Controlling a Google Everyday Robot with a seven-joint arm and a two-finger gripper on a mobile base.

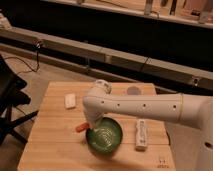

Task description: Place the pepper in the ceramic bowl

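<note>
The pepper [80, 128] is a small orange-red tapered thing just left of the ceramic bowl's rim, a little above the wooden table [50, 145]. The ceramic bowl [104, 136] is round, glossy green with a lighter swirl inside, and stands near the table's front middle. My gripper [90, 124] hangs from the white arm that reaches in from the right. It sits over the bowl's left rim and is shut on the pepper, whose tip sticks out to the left. The fingers are mostly hidden by the arm.
A small white object [70, 101] lies at the table's back left. A white oblong item [140, 134] lies right of the bowl. A grey round disc [133, 91] sits at the back edge. A black chair [7, 95] stands left of the table.
</note>
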